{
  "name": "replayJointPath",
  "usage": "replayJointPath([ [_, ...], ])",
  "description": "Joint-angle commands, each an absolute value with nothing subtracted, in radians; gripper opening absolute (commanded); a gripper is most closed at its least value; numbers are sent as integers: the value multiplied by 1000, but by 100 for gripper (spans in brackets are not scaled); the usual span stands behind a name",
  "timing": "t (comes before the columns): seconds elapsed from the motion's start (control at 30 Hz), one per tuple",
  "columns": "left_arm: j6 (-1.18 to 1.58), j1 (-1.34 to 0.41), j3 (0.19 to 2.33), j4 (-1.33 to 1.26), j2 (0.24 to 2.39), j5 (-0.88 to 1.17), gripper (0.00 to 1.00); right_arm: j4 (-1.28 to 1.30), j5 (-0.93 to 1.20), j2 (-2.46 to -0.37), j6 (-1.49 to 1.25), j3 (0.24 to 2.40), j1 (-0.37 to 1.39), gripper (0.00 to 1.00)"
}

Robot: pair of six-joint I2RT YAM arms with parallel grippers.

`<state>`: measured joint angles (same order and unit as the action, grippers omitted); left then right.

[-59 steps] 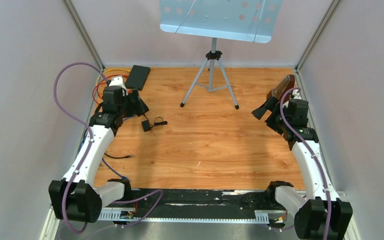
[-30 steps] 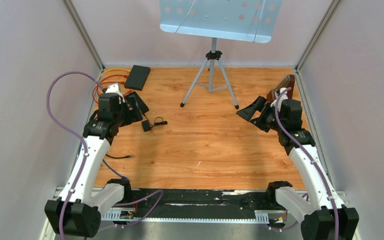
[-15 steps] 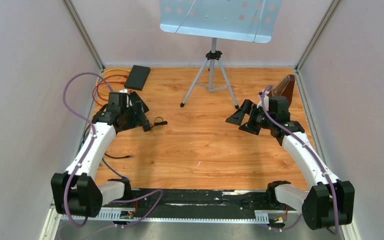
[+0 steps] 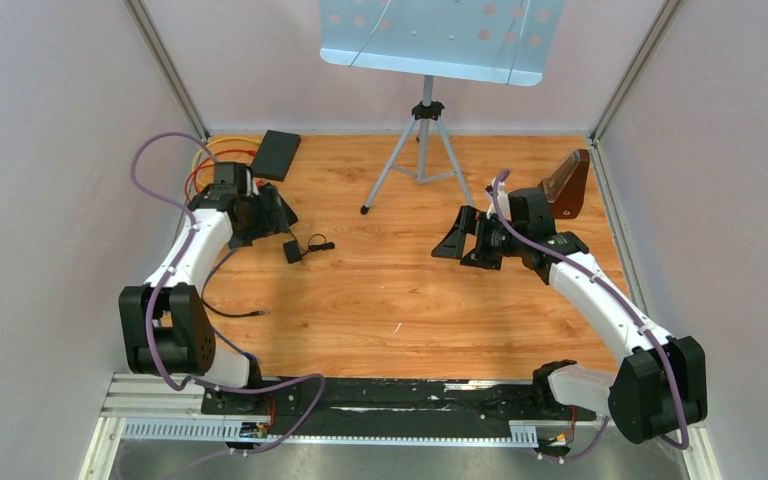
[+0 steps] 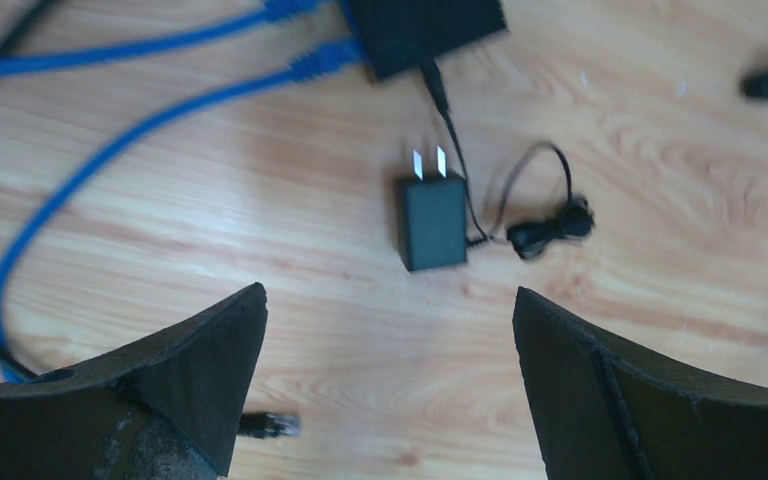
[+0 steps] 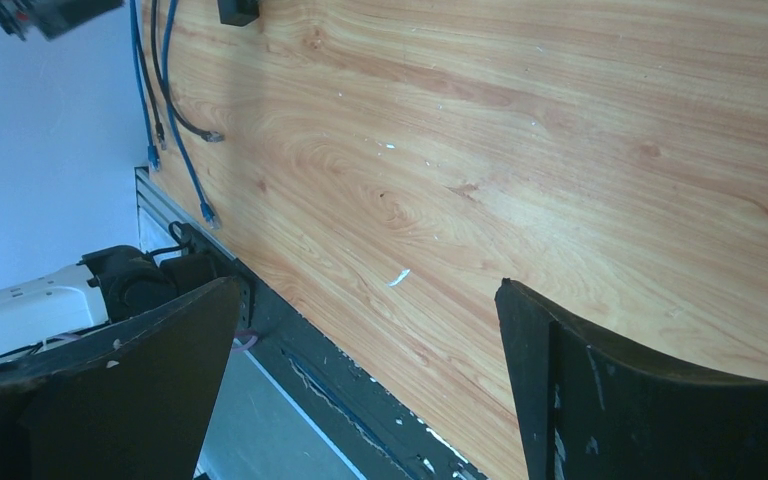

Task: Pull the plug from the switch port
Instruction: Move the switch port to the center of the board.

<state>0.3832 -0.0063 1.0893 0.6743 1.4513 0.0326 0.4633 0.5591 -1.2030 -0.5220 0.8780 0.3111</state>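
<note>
The black switch (image 5: 425, 28) lies at the top of the left wrist view with two blue cable plugs (image 5: 322, 58) in its left side and a thin black power cord (image 5: 437, 88) in its near side. In the top view the switch (image 4: 282, 212) is partly hidden by my left gripper (image 4: 257, 216). My left gripper (image 5: 388, 300) is open and empty, hovering above bare table short of the switch. My right gripper (image 4: 457, 243) is open and empty over the middle right of the table, far from the switch; it also shows in the right wrist view (image 6: 370, 288).
A black power adapter (image 5: 432, 222) with its coiled cord (image 5: 550, 226) lies between my left gripper and the switch. A loose cable end (image 5: 270, 425) lies by the left finger. A second black box (image 4: 275, 155) with orange cables, a tripod stand (image 4: 422, 150) and a brown object (image 4: 566, 185) stand at the back.
My left arm has moved down and turned, keeping its gripper over the switch area. My right gripper has moved left toward the middle of the table. Both stay open.
</note>
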Motion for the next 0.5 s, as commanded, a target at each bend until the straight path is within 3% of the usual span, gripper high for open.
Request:
replayJointPath([
  [0.0,380,114,1151,666,1471,14,100,458,528,-1189,-500,914,316,100],
  [0.17,418,169,1177,653,1550,-133,100,458,506,-1204,-488,909,317,100],
  [0.47,420,200,1183,584,1726,-94,100,461,508,-1228,-492,898,317,100],
])
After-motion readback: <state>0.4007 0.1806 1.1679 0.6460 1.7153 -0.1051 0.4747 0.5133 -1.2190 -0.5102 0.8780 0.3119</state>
